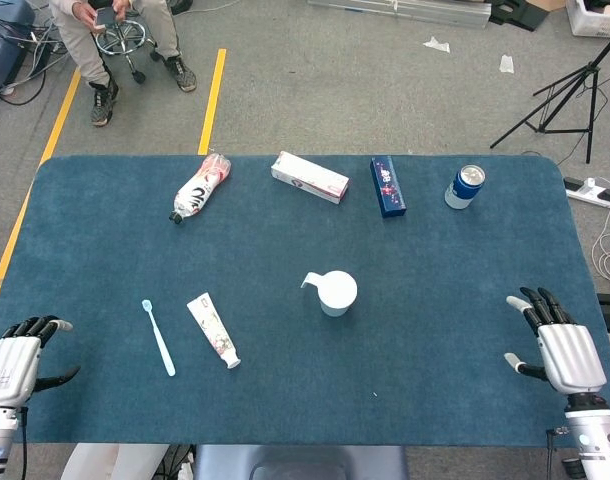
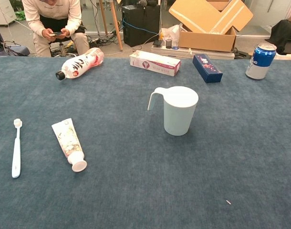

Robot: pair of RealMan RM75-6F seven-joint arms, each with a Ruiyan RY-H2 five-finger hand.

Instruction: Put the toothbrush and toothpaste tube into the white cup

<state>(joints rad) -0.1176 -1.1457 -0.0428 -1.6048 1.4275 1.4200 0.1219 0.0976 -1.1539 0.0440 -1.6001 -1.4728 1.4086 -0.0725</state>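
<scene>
Left hand [image 1: 12,362], fingers spread and empty at the table's near-left corner like the empty right hand [image 1: 557,342] opposite, should pinch the slim pale-blue plastic toothbrush [image 1: 159,337] mid-handle, beside the pink-printed white toothpaste tube [image 1: 213,330], then lower it upright into the handled white plastic cup [image 1: 333,293] mid-table.

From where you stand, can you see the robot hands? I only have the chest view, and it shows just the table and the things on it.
Observer: Yes. In the head view the left robot hand sits at the table's near left corner, holding nothing.
Operator: And the other one?
Observer: The right robot hand is over the near right edge, fingers spread, also holding nothing.
Operator: Which is closer to the toothbrush?
Observer: The left one. From above, the toothbrush and toothpaste tube lie between it and the white cup.
</scene>
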